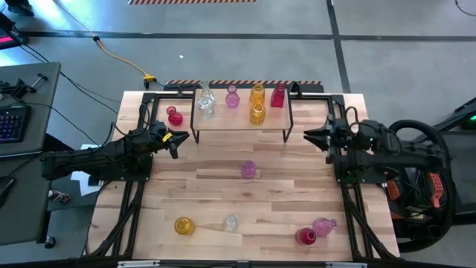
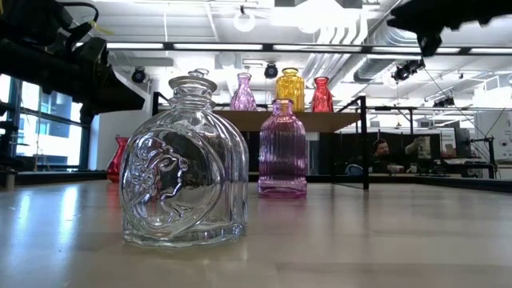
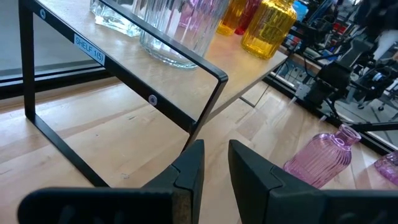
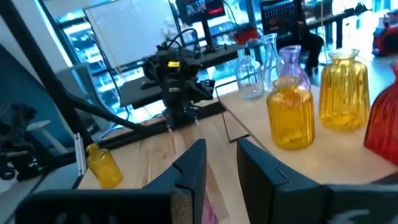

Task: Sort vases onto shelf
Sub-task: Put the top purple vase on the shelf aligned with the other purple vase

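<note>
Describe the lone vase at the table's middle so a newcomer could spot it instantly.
Start at the shelf along the table's far edge, then look to the open tabletop just in front of it. The pink-purple vase stands there alone, ribbed and short-necked, well apart from the four vases near the front edge.

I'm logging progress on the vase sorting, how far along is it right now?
Roughly halfway. Done: six vases stand on the shelf, among them two yellow ones and a red one. In hand: nothing; the left hand and right hand hang empty beside the shelf's ends. Left: six vases on the table, including the purple one mid-table and a red one left of the shelf.
</note>
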Available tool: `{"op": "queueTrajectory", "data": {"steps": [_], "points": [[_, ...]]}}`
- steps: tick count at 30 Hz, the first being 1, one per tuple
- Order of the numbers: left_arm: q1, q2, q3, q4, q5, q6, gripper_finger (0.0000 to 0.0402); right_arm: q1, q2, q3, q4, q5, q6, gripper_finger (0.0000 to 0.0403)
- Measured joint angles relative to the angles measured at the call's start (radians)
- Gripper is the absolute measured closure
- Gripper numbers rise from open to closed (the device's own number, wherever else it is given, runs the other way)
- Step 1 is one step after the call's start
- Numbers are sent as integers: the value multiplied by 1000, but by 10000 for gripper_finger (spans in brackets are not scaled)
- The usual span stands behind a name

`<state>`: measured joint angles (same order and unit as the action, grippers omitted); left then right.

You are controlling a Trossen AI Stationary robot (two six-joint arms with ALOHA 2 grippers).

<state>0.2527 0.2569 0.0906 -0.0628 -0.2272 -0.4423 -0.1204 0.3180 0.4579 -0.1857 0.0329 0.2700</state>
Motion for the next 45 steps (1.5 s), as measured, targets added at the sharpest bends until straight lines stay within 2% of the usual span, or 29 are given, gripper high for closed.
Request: {"op": "queueTrajectory", "data": {"steps": [6, 13, 17, 20, 25, 30, 34, 40, 45], "points": [[0, 0, 0, 0, 0, 0, 337, 0, -152, -182, 34, -44, 30, 334], [0, 0, 0, 0, 0, 0, 337, 0, -218, -309, 35, -98, 118, 334], [0, 0, 0, 0, -2, 2, 337, 0, -221, -327, 38, -104, 141, 334], [3, 0, 0, 2, -73, 38, 337, 0, -221, -327, 41, -104, 124, 334], [3, 0, 0, 25, -82, -123, 337, -1, -221, -327, 40, -94, 142, 334], [3, 0, 0, 53, -15, -114, 337, -1, -221, -327, 33, -94, 114, 334], [2, 3, 2, 148, 33, -111, 337, -1, -221, -327, 32, -94, 122, 334], [2, 42, 125, 160, 86, -17, 337, -1, -220, -327, 29, -93, 122, 334], [2, 167, 284, 156, 96, 45, 337, -1, -220, -327, 28, -93, 122, 334]]}}
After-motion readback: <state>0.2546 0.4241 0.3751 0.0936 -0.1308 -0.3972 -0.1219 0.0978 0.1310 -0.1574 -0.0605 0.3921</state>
